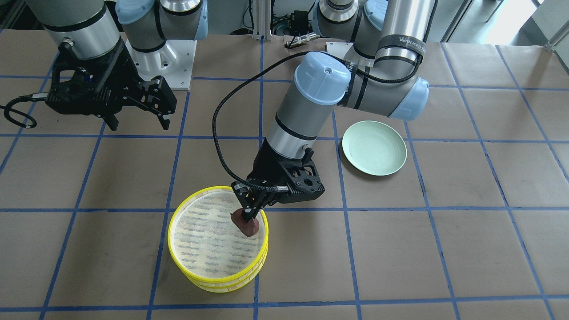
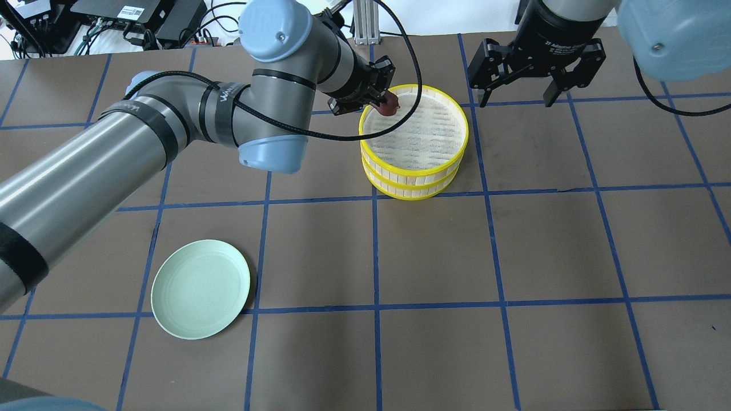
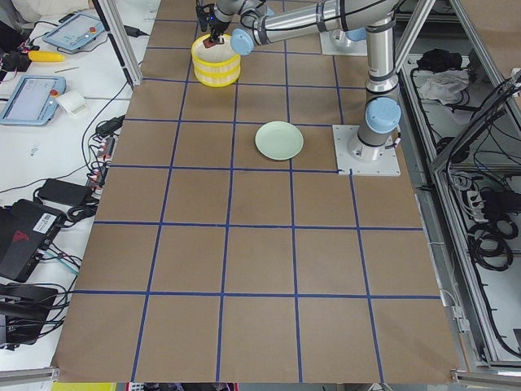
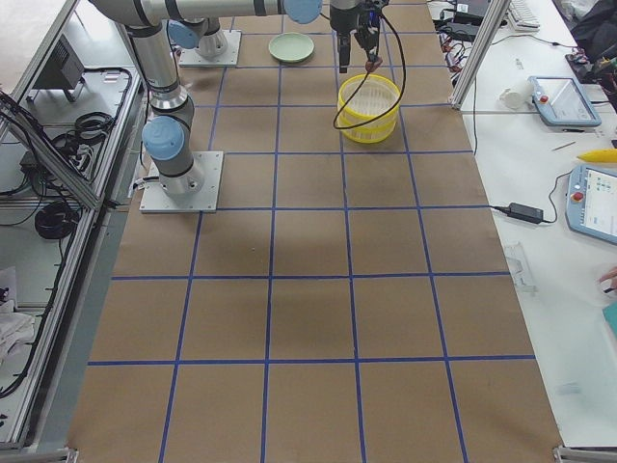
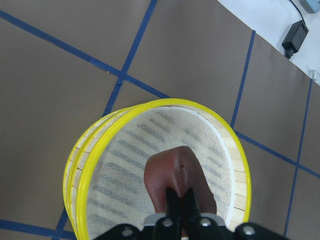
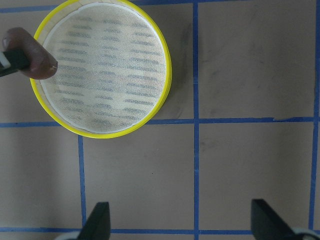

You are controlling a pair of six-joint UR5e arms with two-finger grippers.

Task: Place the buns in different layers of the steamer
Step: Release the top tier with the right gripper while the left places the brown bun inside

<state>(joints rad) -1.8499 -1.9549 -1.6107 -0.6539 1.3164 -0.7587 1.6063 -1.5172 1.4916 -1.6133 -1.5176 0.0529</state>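
Note:
The steamer [image 1: 220, 278] is two stacked yellow-rimmed trays; it also shows in the overhead view [image 2: 414, 171]. My left gripper [image 1: 249, 215] is shut on the dark reddish-brown bun [image 1: 247, 227] and holds it over the top tray's side to my left. The bun also shows in the left wrist view [image 5: 175, 177] above the mesh floor, and in the overhead view [image 2: 390, 106]. My right gripper [image 2: 518, 94] is open and empty, hovering beside the steamer. The top tray's mesh is bare. The cream-white bun is not in view.
A pale green plate [image 2: 200, 289] lies empty on the table on my left side, well away from the steamer. The brown table has blue tape grid lines. The left arm's black cable [image 1: 222, 133] loops above the table by the steamer.

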